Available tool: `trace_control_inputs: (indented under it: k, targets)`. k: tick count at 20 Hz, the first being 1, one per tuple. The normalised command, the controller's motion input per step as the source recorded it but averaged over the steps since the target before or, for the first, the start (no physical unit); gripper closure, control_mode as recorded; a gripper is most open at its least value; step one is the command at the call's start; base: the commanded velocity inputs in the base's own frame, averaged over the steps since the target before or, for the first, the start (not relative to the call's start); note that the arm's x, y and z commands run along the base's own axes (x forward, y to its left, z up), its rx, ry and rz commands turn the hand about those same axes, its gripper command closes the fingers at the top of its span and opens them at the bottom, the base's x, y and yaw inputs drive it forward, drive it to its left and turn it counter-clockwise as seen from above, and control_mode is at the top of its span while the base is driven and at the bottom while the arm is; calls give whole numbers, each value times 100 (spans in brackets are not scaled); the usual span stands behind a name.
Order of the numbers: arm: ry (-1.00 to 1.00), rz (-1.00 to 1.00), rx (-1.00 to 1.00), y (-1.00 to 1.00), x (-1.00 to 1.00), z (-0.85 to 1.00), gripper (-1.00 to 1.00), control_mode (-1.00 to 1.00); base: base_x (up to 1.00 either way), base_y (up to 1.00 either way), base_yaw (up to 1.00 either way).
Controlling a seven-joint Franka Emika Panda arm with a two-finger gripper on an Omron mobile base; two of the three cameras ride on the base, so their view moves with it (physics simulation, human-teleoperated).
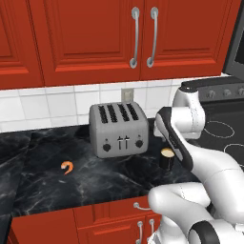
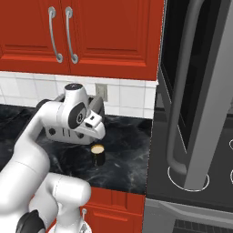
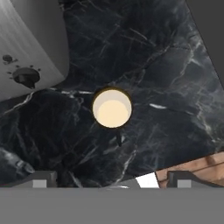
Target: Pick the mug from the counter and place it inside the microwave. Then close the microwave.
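Note:
The mug [image 1: 167, 157] is small and dark with a cream top. It stands upright on the black marble counter [image 1: 95, 186], just right of the toaster's front corner. In the hand view I look straight down on the mug [image 3: 112, 108], and my gripper [image 3: 113, 180] hangs above it, open, with nothing between the fingertips [image 3: 41, 179]. From the right base view my hand [image 2: 93, 124] hovers over the mug [image 2: 97, 154] without touching it. The microwave [image 2: 200, 68] is at the right, its dark glass door swung open, the steel bar handle [image 2: 181, 113] toward me.
A silver four-slot toaster [image 1: 119, 129] stands against the tiled wall close behind the mug. An orange shrimp [image 1: 68, 167] lies on the counter to the left. The black stovetop [image 1: 224, 133] with white rings adjoins the counter on the right. Red cabinets hang overhead.

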Motion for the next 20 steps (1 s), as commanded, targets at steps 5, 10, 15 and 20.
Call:
trace_control_inputs:
  k: [5, 10, 15, 20]
  targets:
    - [0, 1, 0, -14, 18, -30, -100, -100, 0, 0, 0]
    - [0, 4, 0, -4, 3, -10, -100, -100, 0, 0, 0]
    - [2, 7, 0, 0, 0, -3, -100, -100, 0, 0, 0]
    - [4, 8, 0, 0, -8, -13, -100, -100, 0, 0, 0]
